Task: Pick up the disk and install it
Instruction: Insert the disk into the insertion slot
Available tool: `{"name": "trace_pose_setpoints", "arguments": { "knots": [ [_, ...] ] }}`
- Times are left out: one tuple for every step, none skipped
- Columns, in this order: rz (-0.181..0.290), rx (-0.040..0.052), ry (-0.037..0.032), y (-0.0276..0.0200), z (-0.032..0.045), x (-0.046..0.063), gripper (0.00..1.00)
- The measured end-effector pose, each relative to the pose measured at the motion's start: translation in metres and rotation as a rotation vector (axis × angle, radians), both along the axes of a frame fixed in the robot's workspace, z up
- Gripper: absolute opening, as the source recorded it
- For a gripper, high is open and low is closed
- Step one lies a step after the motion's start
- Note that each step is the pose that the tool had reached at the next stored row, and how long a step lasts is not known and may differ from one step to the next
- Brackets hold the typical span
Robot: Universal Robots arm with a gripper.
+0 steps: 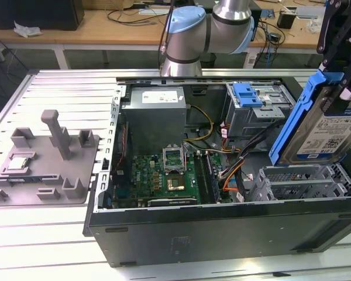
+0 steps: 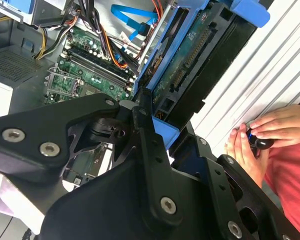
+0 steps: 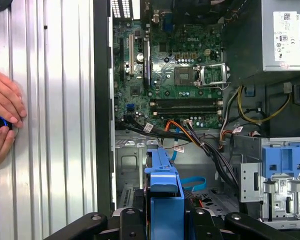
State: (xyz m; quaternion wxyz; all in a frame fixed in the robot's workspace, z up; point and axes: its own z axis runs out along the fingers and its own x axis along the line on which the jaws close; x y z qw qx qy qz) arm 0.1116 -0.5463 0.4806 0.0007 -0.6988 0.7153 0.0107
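The disk point(image 1: 327, 132) is a silver drive with a white-and-blue label in a blue carrier bracket. It hangs tilted on edge at the exterior view's right, above the open computer case point(image 1: 222, 234). My black gripper point(image 1: 337, 82) is shut on its upper end. In the second wrist view the disk point(image 2: 200, 60) shows its underside and connector between the fingers point(image 2: 147, 140). In the first wrist view the disk point(image 3: 164, 185) appears edge-on above the gripper point(image 3: 162, 222). Below it is a metal drive bay point(image 1: 298, 181).
Inside the case are a motherboard point(image 1: 169, 175), a power supply point(image 1: 155, 114), cable bundles point(image 1: 234, 158) and a drive cage with another blue carrier point(image 1: 248, 93). A grey fixture point(image 1: 47, 158) sits on the slatted table at the exterior view's left. A person's hands point(image 3: 2, 115) rest beside the case.
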Motion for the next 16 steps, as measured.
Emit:
{"name": "trace_pose_setpoints", "arguments": {
  "knots": [
    [0.0, 0.0, 0.0, 0.0, -0.0003, 0.0, 0.37],
    [0.0, 0.0001, 0.0, 0.0, -0.0008, 0.0, 0.37],
    [0.0, 0.0, 0.0, 0.0, -0.0013, 0.0, 0.37],
    [0.0, 0.0001, 0.0, 0.0, -0.0015, 0.0, 0.37],
    [0.0, 0.0, 0.0, 0.0, -0.0017, 0.0, 0.37],
    [0.001, 0.0001, 0.0, 0.0, -0.0023, 0.0001, 0.37],
    [0.001, 0.0001, 0.0, 0.0, -0.003, 0.0001, 0.37],
    [0.001, 0.0001, 0.0, 0.0, -0.0035, 0.0001, 0.37],
    [0.001, 0.0, 0.0, 0.0, -0.0039, 0.0001, 0.37],
    [0.001, 0.0001, 0.0, 0.0, -0.0042, 0.0001, 0.37],
    [0.002, 0.0001, 0.0, 0.0, -0.0046, 0.0001, 0.37],
    [0.002, 0.0001, 0.0, 0.0, -0.0049, 0.0001, 0.37],
    [0.002, 0.0, 0.0, 0.0, -0.0053, 0.0001, 0.37],
    [0.002, 0.0, 0.0, 0.0, -0.006, 0.0002, 0.37],
    [0.003, 0.0001, 0.0, 0.0, -0.0068, 0.0003, 0.37],
    [0.003, 0.0, 0.0, 0.0, -0.0071, 0.0003, 0.37]
  ]
}}
